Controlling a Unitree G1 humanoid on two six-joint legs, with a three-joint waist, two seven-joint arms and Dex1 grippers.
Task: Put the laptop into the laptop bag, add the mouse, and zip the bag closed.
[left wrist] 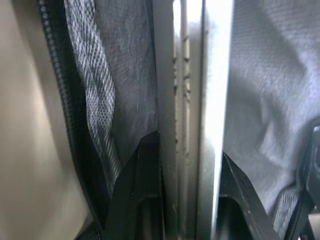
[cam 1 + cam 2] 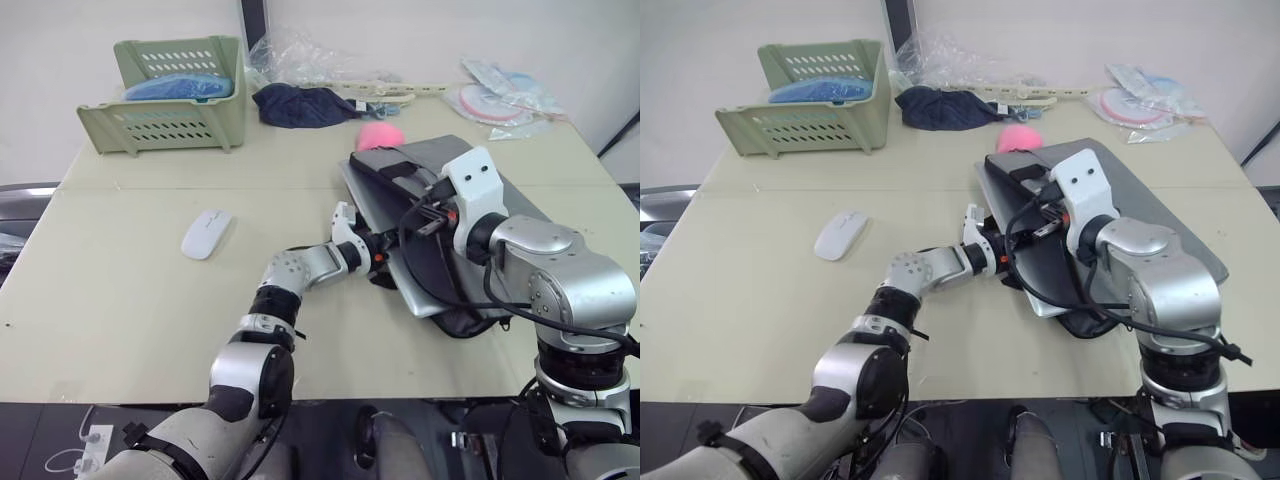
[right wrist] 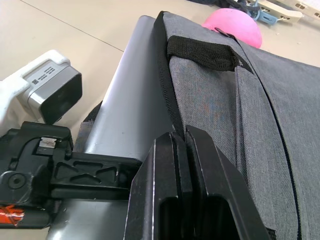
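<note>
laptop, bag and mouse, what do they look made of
Laptop: seemingly brushed metal, going by its smooth silver matte sheen and thin hard edge. Laptop bag: woven grey fabric with visible weave, plus black webbing strap. Mouse: probably white plastic, smooth and slightly glossy.

both head eyes look forward and down over the table (image 2: 150, 300), the laptop bag (image 2: 520, 205) right of centre. the left wrist camera sits very close, facing the laptop (image 1: 192, 100) edge inside the bag; the right wrist camera looks closely along the bag's top, also catching that laptop.
</note>
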